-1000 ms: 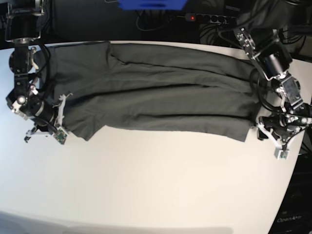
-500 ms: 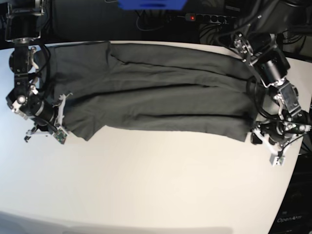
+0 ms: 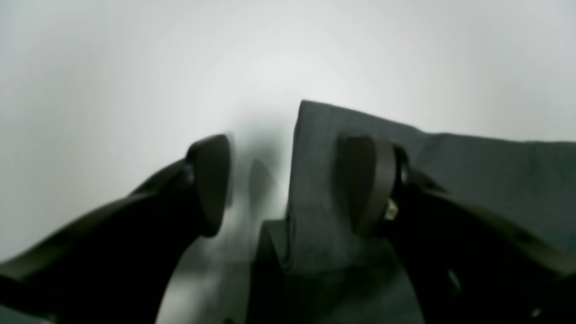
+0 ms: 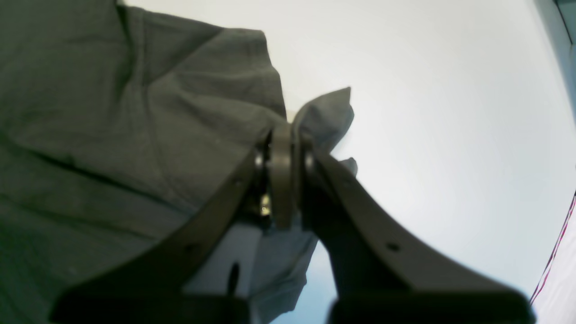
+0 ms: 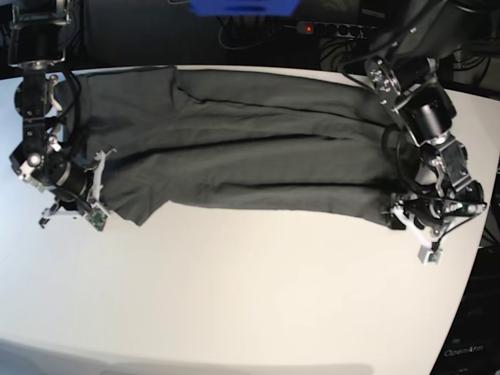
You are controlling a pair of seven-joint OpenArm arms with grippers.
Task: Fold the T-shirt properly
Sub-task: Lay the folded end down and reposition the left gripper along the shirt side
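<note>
The dark grey T-shirt (image 5: 250, 148) lies as a long band across the far half of the white table (image 5: 234, 297). My right gripper (image 5: 100, 187) is at the shirt's near left corner. In the right wrist view it (image 4: 283, 180) is shut on a bunched piece of the shirt's edge (image 4: 328, 112). My left gripper (image 5: 400, 216) is at the shirt's near right corner. In the left wrist view it (image 3: 288, 180) is open. One finger (image 3: 366, 180) lies over the shirt's corner (image 3: 315, 135), the other finger (image 3: 209, 184) over bare table.
A power strip with a red light (image 5: 328, 29) and cables lie behind the table. A blue object (image 5: 242, 6) is at the back centre. The table's curved right edge (image 5: 476, 258) runs close to my left gripper.
My left gripper has moved left and down towards the shirt's near right corner. The right arm and the shirt have not moved.
</note>
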